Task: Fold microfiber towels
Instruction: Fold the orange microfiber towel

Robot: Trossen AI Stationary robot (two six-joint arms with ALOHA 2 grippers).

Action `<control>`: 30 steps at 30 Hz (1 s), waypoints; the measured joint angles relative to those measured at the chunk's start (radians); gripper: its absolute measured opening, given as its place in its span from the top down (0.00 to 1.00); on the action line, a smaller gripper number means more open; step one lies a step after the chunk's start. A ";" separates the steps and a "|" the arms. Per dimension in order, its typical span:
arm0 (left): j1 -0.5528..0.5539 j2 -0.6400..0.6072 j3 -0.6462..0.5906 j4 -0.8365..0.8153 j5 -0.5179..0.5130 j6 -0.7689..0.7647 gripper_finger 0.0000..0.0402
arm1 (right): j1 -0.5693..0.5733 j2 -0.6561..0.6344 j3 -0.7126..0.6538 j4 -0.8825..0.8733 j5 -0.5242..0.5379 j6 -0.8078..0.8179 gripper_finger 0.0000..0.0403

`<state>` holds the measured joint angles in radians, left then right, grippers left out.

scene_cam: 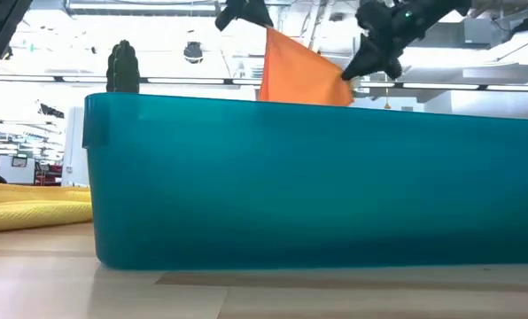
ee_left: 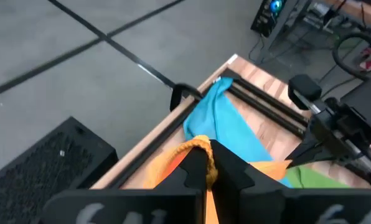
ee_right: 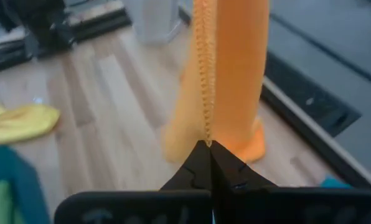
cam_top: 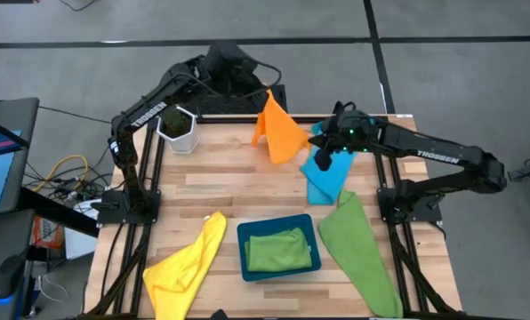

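The orange towel (cam_top: 279, 130) hangs over the table's far middle, held up between both grippers. My left gripper (cam_top: 267, 92) is shut on its top, and my right gripper (cam_top: 323, 153) is shut lower down on its edge. A sky-blue towel (cam_top: 325, 176) lies crumpled under my right gripper, its far end close to the table's far edge (ee_left: 215, 87). One green towel (cam_top: 360, 252) lies at the near right and a yellow one (cam_top: 188, 264) at the near left. Another green towel (cam_top: 277, 250) lies folded in the teal tray (cam_top: 244, 258). My left gripper pinches the orange towel's topmost corner (ee_left: 197, 144) between its two shut fingers, coming slanting down from the far left. The cloth bunches over the fingertips and hangs below them. My right gripper pinches the towel's stitched edge (ee_right: 205, 134) at its very fingertips, coming slanting down from the right. That edge runs up from the fingers toward the left gripper. The rest of the towel sags below; I cannot tell whether its lower end (ee_right: 176, 146) touches the table.
A white pot with a green plant (cam_top: 178, 127) stands at the far left corner. In the low view the teal tray's wall (scene_cam: 317, 182) hides most of the table. Bare wood lies between the pot and the tray (cam_top: 212, 182).
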<state>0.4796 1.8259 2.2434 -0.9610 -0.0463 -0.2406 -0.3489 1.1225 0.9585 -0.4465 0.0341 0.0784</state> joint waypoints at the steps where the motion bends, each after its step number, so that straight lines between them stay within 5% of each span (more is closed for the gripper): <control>1: -0.002 0.000 -0.004 -0.007 0.001 -0.002 1.00 | 0.003 0.013 0.000 -0.006 -0.014 0.000 0.98; 7: -0.011 0.011 -0.007 -0.078 0.014 -0.003 1.00 | 0.043 0.128 0.000 0.025 -0.037 -0.024 0.96; 18: -0.021 0.010 -0.007 -0.108 -0.030 0.005 1.00 | 0.048 0.347 -0.001 0.165 -0.046 -0.054 0.73; 24: -0.017 0.040 -0.007 -0.116 -0.046 0.012 1.00 | 0.061 0.392 0.000 0.266 -0.163 0.023 0.56; 30: -0.011 0.063 -0.007 -0.117 -0.017 0.019 1.00 | 0.133 0.435 -0.002 0.406 -0.032 0.037 0.46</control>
<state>0.4683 1.8893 2.2364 -1.0784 -0.0629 -0.2217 -0.2154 1.5577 0.9561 -0.0404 0.0020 0.1155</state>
